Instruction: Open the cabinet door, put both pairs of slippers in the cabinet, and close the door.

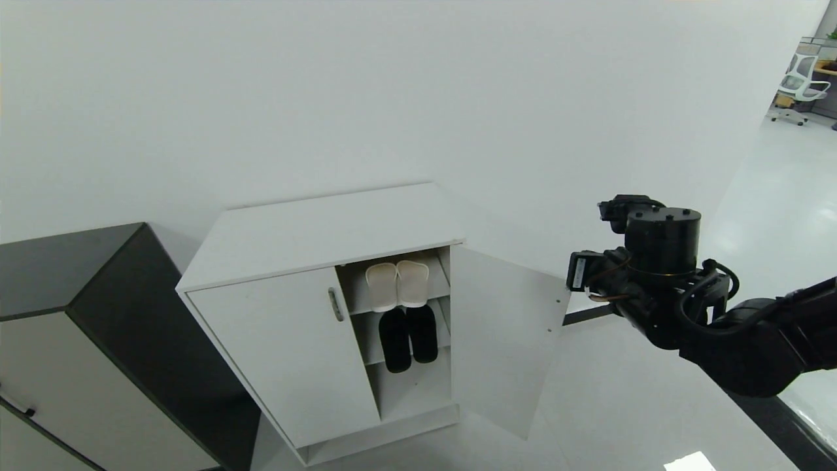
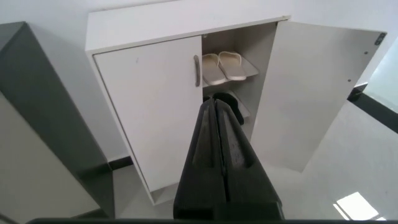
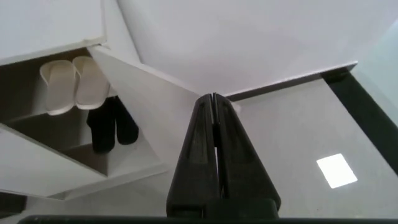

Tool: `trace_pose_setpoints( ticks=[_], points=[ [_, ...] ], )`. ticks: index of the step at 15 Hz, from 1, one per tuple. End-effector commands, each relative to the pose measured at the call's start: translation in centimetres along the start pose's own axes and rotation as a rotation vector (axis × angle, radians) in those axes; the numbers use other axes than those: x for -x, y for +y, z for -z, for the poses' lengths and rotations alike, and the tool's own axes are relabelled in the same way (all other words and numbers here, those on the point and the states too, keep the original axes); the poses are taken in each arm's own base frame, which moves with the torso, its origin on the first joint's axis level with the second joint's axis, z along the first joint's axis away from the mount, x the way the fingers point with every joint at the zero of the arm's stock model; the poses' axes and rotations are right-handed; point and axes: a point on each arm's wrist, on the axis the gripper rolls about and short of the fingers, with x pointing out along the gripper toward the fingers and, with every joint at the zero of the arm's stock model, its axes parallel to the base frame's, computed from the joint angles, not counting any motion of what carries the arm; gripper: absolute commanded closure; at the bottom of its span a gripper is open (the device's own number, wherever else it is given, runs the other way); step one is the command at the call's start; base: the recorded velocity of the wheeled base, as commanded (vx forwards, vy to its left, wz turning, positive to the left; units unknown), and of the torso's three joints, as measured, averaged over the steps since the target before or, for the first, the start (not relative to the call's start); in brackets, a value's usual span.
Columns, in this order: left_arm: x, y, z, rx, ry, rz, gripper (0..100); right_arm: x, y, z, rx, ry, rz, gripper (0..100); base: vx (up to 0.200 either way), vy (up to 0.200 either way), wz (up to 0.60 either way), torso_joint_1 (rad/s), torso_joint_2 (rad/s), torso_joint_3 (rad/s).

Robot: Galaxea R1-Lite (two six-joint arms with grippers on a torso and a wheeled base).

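Both pairs are shelved in the cabinet [image 1: 314, 229], white slippers [image 1: 397, 284] above black slippers [image 1: 409, 337], so closing turns on the open right door [image 1: 503, 327], its free edge just left of the nearer right gripper [image 3: 213, 99], fingers pressed together, empty.

A dark cabinet [image 1: 65, 268] stands well to the left of the right gripper [image 3: 214, 98]; a white office chair [image 1: 801, 85] is far beyond it.
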Motion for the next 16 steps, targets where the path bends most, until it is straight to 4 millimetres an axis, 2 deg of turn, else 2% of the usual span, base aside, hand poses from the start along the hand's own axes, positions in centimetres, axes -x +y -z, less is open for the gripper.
trace_pose_setpoints(
  ticks=[1,8,16],
  points=[
    [0.0,0.0,0.0,0.0,0.0,0.0,100,-1.7,-0.4,0.5,-0.009,0.011,0.012,100,0.0,0.0,0.0,0.0,0.0,0.0],
    [0.0,0.0,0.0,0.0,0.0,0.0,100,-7.8,-1.8,2.7,-0.027,0.047,0.056,100,0.0,0.0,0.0,0.0,0.0,0.0],
    [0.0,0.0,0.0,0.0,0.0,0.0,100,-10.0,-2.6,4.7,-0.022,0.085,0.083,100,0.0,0.0,0.0,0.0,0.0,0.0]
  ],
)
